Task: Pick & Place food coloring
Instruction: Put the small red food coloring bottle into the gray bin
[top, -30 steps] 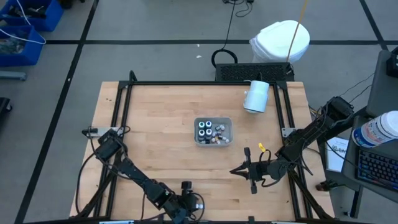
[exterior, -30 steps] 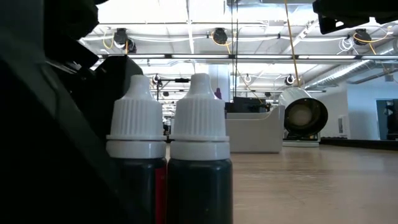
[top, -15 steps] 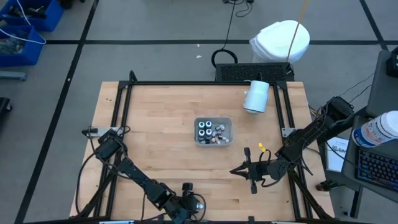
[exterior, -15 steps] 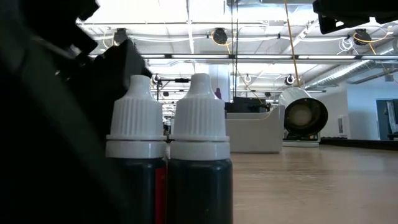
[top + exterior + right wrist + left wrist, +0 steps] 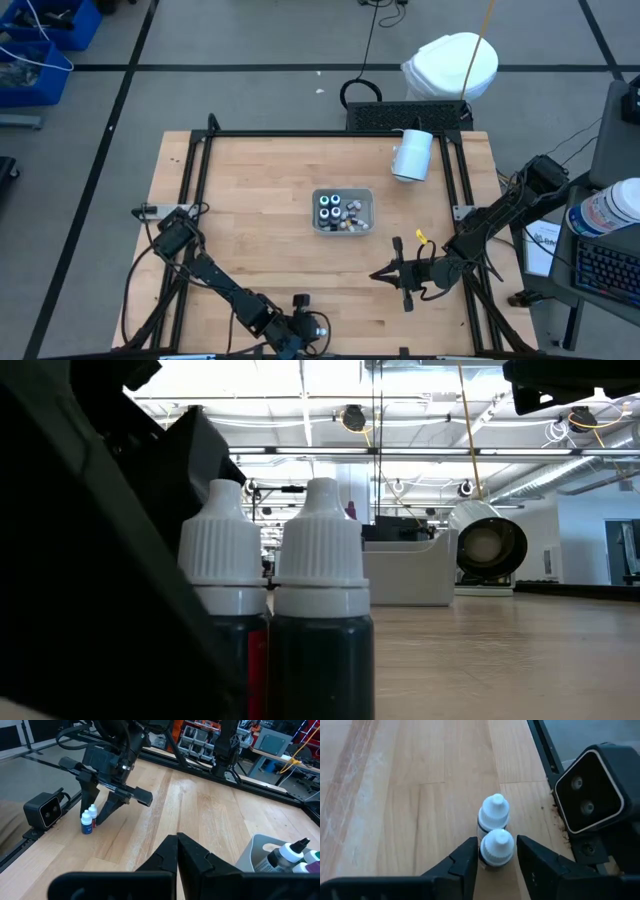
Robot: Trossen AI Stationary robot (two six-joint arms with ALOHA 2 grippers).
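Two small food coloring bottles [image 5: 494, 835] stand upright and touching, side by side, at the table's edge at about 6 o'clock. Each has a dark body and a white ribbed pointed cap [image 5: 320, 530]. More little bottles [image 5: 330, 207] sit in a grey tray [image 5: 366, 196] near the table's middle

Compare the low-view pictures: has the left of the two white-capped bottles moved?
No. The left bottle is still in the same spot beside the right bottle, which stays put too.
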